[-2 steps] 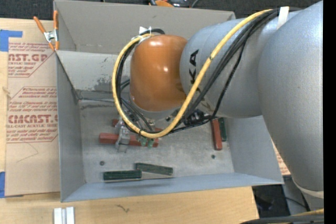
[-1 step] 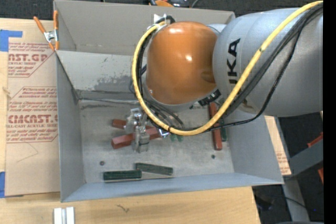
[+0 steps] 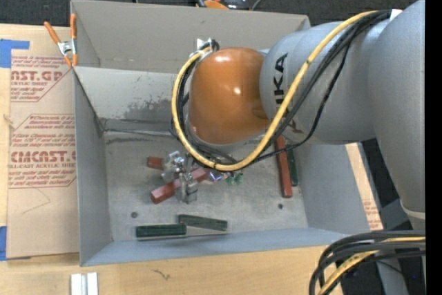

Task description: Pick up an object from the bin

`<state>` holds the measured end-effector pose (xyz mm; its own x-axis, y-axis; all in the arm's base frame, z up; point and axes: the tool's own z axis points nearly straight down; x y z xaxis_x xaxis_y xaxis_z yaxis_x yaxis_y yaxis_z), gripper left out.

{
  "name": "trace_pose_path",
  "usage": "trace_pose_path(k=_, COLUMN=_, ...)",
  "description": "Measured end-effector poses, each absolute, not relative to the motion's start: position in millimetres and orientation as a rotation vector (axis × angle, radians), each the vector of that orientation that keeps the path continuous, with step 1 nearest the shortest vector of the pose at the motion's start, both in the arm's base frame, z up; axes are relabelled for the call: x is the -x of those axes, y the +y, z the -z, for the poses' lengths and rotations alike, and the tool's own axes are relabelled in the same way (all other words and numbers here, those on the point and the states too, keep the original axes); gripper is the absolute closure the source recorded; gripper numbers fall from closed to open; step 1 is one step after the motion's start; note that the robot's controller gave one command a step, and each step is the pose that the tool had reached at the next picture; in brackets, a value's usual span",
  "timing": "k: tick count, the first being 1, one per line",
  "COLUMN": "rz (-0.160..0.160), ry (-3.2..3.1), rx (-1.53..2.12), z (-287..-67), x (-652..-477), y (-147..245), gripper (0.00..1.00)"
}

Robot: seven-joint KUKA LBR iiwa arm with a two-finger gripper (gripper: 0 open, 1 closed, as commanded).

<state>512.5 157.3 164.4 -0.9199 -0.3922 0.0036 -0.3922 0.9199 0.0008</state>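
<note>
My gripper (image 3: 184, 177) is down on the bin floor left of centre, under the orange dome. It sits right over a red-brown bar (image 3: 164, 193) that lies slantwise, its lower left end sticking out from beneath the metal. A second, shorter red-brown block (image 3: 153, 162) lies just up and left of the gripper. A small green piece (image 3: 235, 178) rests close to its right side.
Two dark green sticks (image 3: 160, 231) (image 3: 204, 222) lie along the front wall. A red stick (image 3: 283, 175) and a dark green stick (image 3: 293, 166) lie side by side at the right. The arm and dome cover the bin's middle and back right.
</note>
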Motion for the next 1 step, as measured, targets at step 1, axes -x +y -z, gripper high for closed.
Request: trace_pose_path(k=1, rz=0.001, ry=-3.089, rx=-0.634, z=-285.4, x=-531.3, y=163.2, gripper=1.0)
